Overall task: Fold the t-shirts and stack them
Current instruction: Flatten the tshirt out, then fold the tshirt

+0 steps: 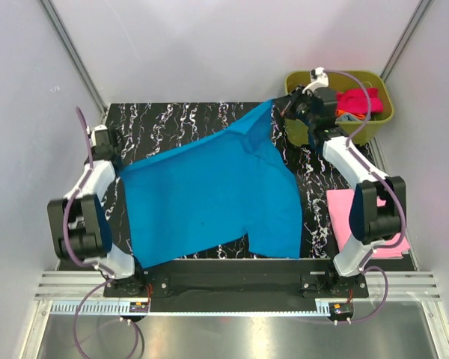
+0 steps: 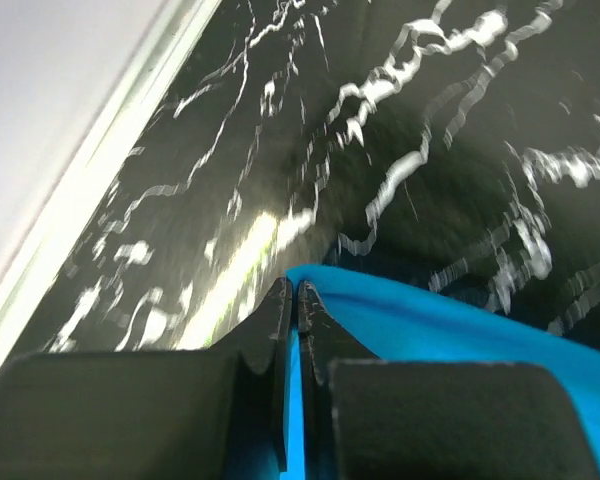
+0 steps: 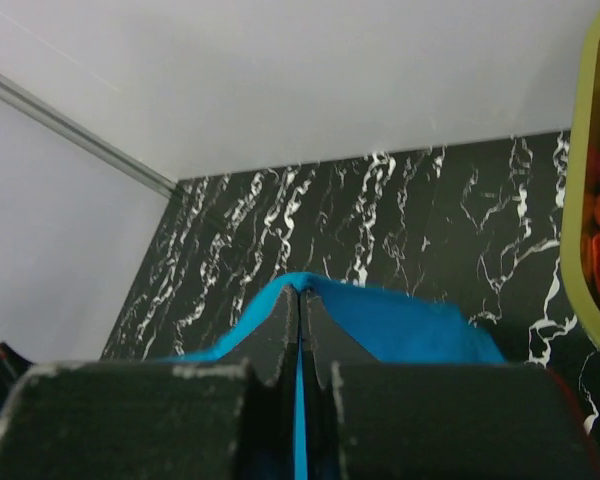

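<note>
A bright cyan-blue t-shirt [image 1: 213, 194] is stretched out over the black marbled table [image 1: 179, 123]. My left gripper [image 1: 117, 166] is shut on its left corner; the wrist view shows blue cloth [image 2: 440, 325] pinched between the fingers [image 2: 296, 292]. My right gripper [image 1: 283, 105] is shut on the far right corner, held up near the tub; blue cloth [image 3: 410, 325] drapes around its fingertips [image 3: 300, 293]. A folded light pink t-shirt [image 1: 343, 217] lies at the right, under the right arm. Magenta and orange t-shirts [image 1: 357, 102] sit in the tub.
An olive-green plastic tub [image 1: 382, 112] stands at the back right corner, its rim [image 3: 580, 250] at the right edge of the right wrist view. White walls enclose the table on three sides. A metal rail [image 1: 232, 288] runs along the near edge.
</note>
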Available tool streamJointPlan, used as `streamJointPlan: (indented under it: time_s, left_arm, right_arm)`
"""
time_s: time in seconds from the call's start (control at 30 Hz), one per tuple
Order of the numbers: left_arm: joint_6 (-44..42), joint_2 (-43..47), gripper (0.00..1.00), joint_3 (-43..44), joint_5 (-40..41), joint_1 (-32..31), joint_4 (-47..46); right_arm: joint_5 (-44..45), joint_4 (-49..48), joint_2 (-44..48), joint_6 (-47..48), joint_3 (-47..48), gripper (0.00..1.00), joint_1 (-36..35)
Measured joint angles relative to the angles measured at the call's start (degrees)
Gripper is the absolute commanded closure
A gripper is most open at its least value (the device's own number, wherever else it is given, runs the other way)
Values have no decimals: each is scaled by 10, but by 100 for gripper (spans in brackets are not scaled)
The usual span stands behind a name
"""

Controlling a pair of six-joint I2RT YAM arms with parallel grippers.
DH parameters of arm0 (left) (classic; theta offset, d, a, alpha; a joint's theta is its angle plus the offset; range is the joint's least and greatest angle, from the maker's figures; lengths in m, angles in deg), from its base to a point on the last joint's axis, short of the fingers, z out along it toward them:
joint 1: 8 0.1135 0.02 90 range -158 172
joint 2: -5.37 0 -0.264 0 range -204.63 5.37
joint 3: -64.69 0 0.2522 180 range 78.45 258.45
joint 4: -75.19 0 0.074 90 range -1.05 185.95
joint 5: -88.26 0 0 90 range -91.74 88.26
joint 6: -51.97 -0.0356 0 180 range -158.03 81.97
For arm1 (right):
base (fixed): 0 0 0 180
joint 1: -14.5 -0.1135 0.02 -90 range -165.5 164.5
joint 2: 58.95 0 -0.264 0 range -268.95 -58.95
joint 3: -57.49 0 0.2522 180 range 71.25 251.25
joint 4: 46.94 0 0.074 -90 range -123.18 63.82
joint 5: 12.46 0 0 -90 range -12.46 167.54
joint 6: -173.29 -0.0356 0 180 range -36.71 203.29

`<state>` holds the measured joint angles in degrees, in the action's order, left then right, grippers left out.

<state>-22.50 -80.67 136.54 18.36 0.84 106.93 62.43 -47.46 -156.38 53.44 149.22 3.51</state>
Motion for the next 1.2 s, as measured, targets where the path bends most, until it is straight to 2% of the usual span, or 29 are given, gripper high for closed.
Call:
streamJointPlan:
  time_s: [0.13, 0.23, 0.6, 0.77, 1.07, 1.2]
  left_arm:
    - [2, -94, 100, 56, -39, 32, -22]
    - [7, -126, 100, 85, -55, 35, -30]
    - [40, -129, 100, 88, -75, 35, -9]
    - [44, -121, 100, 85, -75, 40, 5]
    - [44, -135, 100, 110, -76, 72, 18]
    - [46, -169, 100, 145, -80, 81, 17]
  right_arm:
    - [-7, 0, -34, 0, 2, 100, 0]
    - [-11, 0, -45, 2, 2, 100, 0]
    - [-36, 52, -61, 11, 25, 100, 0]
    - [-41, 31, -76, 8, 31, 100, 0]
    - [-53, 0, -234, -4, 203, 100, -3]
    - [-56, -4, -274, -9, 240, 100, -5]
